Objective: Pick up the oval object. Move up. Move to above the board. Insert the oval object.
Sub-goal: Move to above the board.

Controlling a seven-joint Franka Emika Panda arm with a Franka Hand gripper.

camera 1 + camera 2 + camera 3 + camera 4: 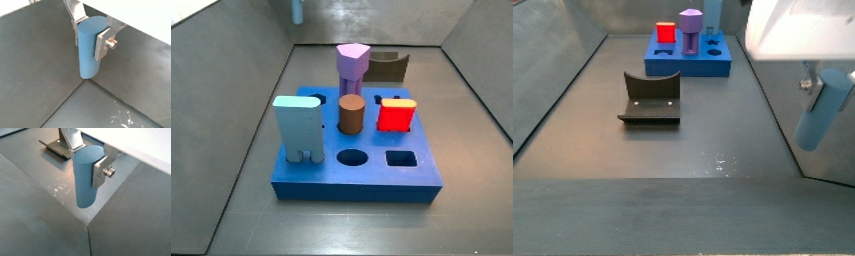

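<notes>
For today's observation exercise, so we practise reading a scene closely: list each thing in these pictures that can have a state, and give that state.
gripper: shut on the oval object, raised off the floor, far from the board.
oval object: held upright between the fingers, lower end free.
board: on the floor, two front holes open.
pale-cyan block: standing in the board.
brown cylinder: standing in the board.
red block: standing in the board.
purple peg: standing in the board.
fixture: empty.

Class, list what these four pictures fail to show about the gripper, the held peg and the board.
- Gripper: its body is cut off by the frame edge in both wrist views.
- Oval object: in a side view its top is cut off by the frame edge.
- Board: in a side view the standing pegs hide the holes under them.
- Board: out of frame in both wrist views.
</notes>
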